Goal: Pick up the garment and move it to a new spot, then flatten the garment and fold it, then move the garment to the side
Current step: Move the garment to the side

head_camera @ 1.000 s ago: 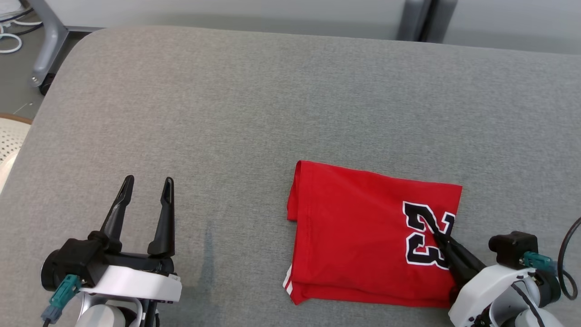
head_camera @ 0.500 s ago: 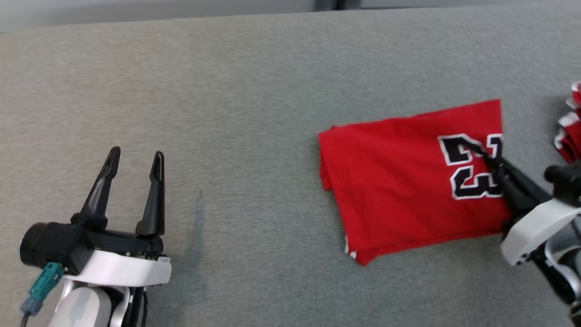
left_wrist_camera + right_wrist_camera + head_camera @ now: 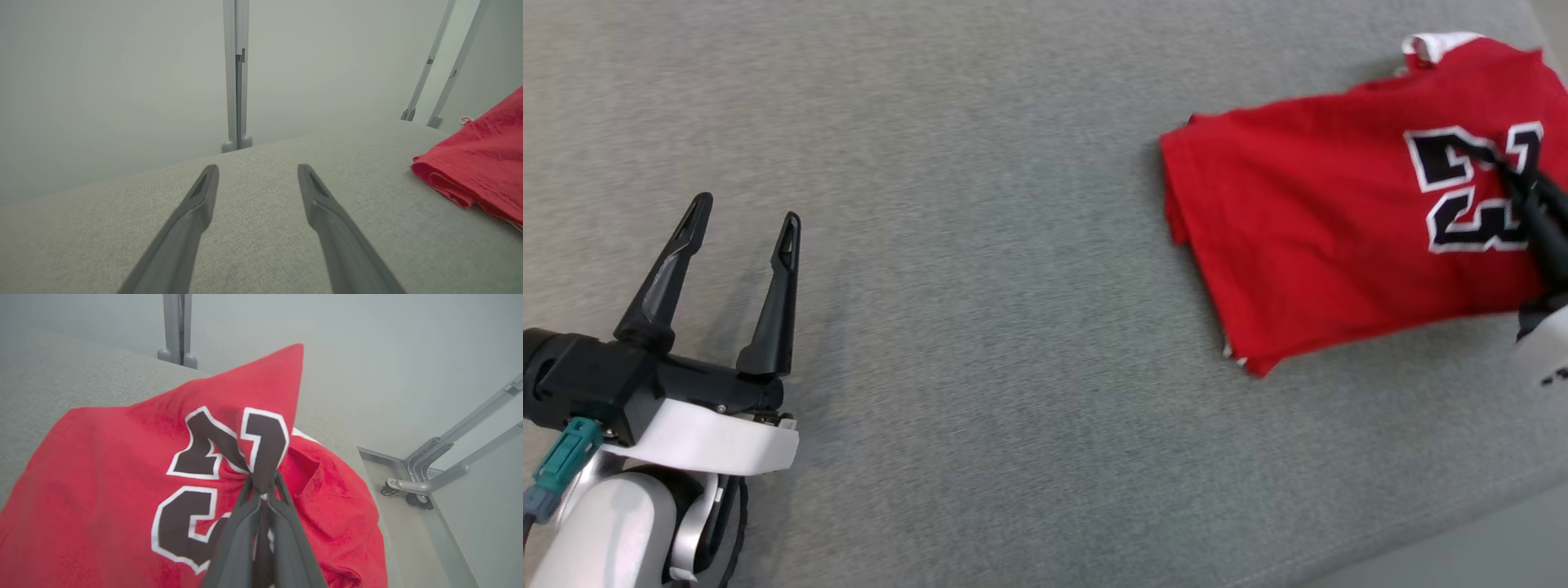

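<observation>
Red garment (image 3: 1323, 237), black-and-white numerals

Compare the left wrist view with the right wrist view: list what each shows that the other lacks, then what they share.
Left wrist view: the open left tool above the grey cloth-covered surface, with the rolled edge of the folded red fabric jersey at right. Right wrist view: the right tool shut on a pinch of the jersey's black, white-edged number print. Both: jersey and surface.
</observation>
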